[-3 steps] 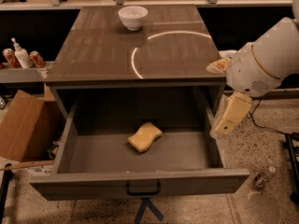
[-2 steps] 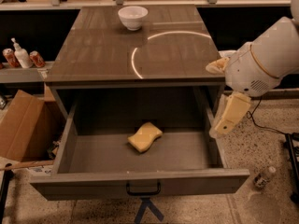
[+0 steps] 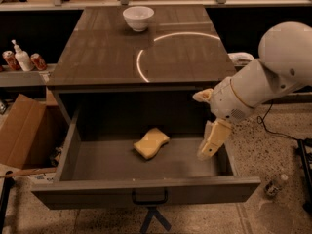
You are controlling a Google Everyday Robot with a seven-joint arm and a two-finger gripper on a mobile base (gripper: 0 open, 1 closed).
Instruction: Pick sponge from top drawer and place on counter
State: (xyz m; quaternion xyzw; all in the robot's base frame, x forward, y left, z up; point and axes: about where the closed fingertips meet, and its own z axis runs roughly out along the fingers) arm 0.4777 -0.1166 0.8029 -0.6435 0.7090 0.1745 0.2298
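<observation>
Hand (image 3: 213,141) points down at the right of the top drawer (image 3: 97,191), apart from the sponge (image 3: 151,143), gripper open.

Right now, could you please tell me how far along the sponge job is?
Done: the top drawer stands pulled open. In hand: the gripper hangs at the drawer's right side, apart from the sponge, which lies ungrasped on the drawer floor. Left: reach the sponge, grasp it, lift it out and set it on the counter, where a white bowl sits near the back edge.
</observation>
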